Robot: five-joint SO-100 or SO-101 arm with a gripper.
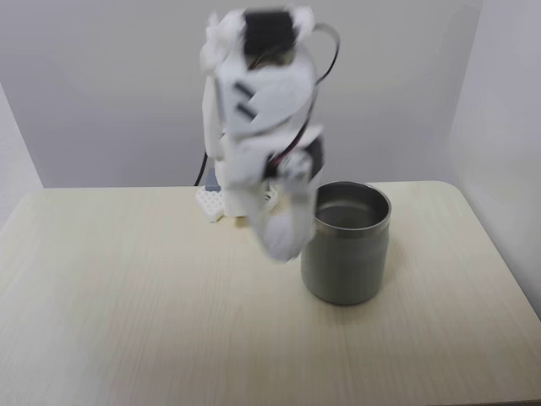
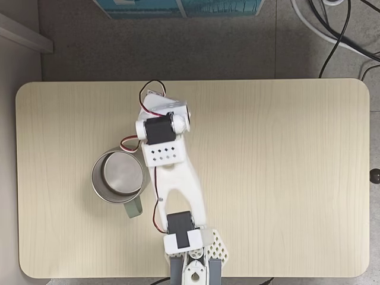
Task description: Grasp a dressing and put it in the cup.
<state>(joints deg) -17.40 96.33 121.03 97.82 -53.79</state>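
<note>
The grey-green cup (image 1: 345,262) with a shiny steel rim stands upright on the table, right of centre in a fixed view. Seen from above in the other fixed view, the cup (image 2: 135,208) sits left of the arm and its steel inside looks bare. My gripper (image 1: 283,237) hangs motion-blurred just left of the cup's rim, pointing down. A rounded white blur sits at its tip. I cannot tell whether that blur is the dressing or the fingers. From above, the gripper (image 2: 155,102) is mostly hidden under the wrist, beyond the cup. No dressing lies on the table.
The pale wooden table (image 1: 127,304) is wide and rounded at the corners. The arm's base (image 2: 193,261) sits at its near edge in the top-down fixed view. Cables (image 2: 332,29) and a blue box (image 2: 178,7) lie on the floor beyond the table.
</note>
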